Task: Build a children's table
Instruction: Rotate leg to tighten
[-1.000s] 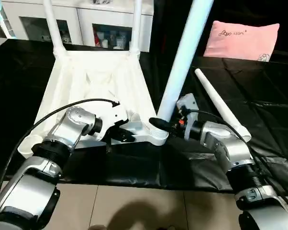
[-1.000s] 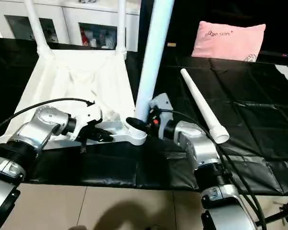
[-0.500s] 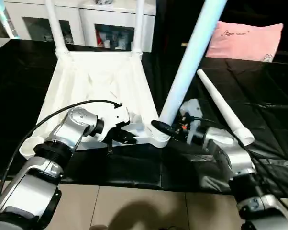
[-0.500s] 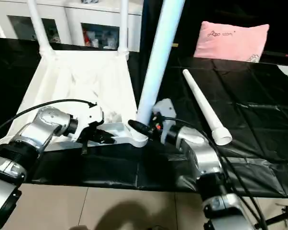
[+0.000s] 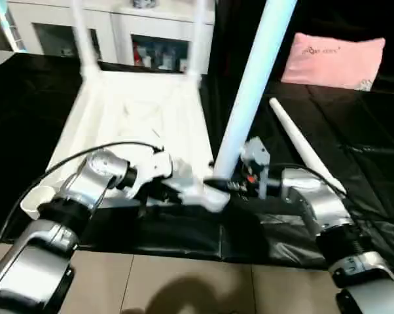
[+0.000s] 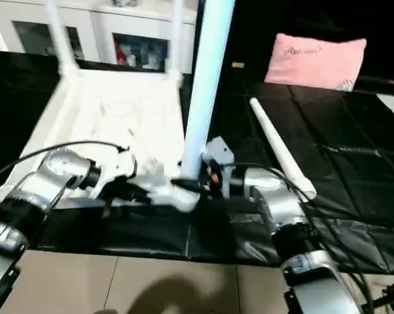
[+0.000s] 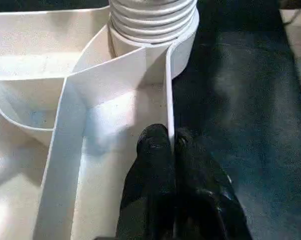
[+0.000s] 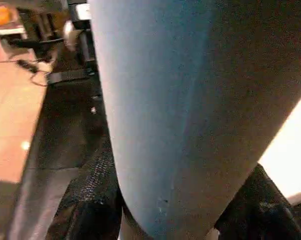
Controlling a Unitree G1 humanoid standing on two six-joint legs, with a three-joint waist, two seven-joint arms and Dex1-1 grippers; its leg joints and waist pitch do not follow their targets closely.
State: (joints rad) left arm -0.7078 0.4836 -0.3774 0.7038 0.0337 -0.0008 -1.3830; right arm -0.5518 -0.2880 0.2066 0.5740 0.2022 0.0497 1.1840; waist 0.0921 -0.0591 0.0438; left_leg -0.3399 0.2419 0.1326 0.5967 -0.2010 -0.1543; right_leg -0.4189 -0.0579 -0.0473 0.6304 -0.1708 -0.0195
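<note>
The upturned table top is seen on the black-covered desk. Its near rim is pinched by the closed left tool. An upright leg, cut off above, is gripped at its foot by the right tool; the corner socket beneath is visible.

A black sheet covers the low surface. On it the upturned white tabletop lies at ten o'clock, a loose white leg at two o'clock, and the pink pillow farther back at one o'clock.
</note>
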